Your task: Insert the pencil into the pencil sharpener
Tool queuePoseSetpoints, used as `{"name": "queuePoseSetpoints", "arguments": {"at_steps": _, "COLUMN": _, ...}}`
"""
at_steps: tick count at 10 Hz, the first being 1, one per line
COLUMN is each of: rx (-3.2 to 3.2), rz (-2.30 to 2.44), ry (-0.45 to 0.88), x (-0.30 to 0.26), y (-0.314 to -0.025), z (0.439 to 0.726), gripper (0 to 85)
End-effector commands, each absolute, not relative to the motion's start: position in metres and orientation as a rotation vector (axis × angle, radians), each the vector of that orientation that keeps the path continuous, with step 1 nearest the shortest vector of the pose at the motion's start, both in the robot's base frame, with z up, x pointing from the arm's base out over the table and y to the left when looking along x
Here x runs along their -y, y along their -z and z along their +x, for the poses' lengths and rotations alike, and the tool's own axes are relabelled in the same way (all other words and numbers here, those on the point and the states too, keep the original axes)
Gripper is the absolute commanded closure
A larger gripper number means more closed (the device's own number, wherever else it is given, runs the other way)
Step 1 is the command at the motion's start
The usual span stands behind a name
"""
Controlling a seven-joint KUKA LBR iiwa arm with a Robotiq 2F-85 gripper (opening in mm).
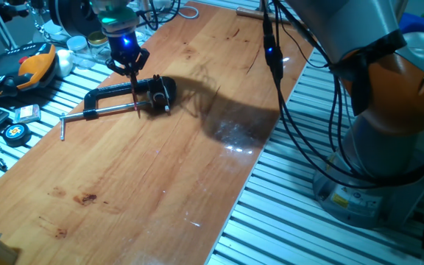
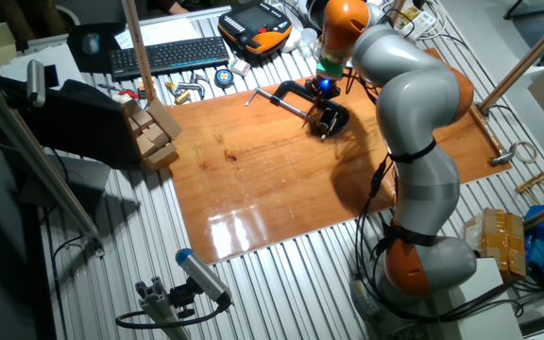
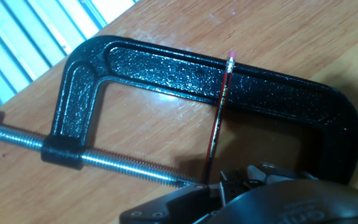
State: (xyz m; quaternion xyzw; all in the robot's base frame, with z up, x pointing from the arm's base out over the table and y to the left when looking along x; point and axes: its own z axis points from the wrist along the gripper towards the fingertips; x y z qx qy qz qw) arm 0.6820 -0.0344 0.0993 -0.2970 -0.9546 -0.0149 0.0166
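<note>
Pencil point(image 3: 219, 118) pinched between closed jaws (upright), hanging over clamp point(image 3: 166, 68) frame.

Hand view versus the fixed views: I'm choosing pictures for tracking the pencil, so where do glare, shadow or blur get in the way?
Hand view: the pencil and clamp are sharp, while the gripper's dark body along the bottom edge is blurred. One fixed view: the arm's shadow and white glare lie on the table right of the clamp; the pencil is only a thin line. The other fixed view: glare near the table's front edge; the pencil is small and hard to see.
</note>
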Motion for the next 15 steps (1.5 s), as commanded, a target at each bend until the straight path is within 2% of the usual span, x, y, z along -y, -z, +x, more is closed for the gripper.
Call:
{"name": "queuePoseSetpoints", "arguments": {"at_steps": 1, "rx": 2.968, "rz": -0.923, "ry": 0.046, "x": 0.035, "y": -0.098, "z": 0.682, "gripper": 85.0}}
{"name": "queuePoseSetpoints", "arguments": {"at_steps": 15, "rx": 2.908, "rz": -0.830, "ry": 0.091, "x": 0.037, "y": -0.085, "z": 0.682, "gripper": 85.0}}
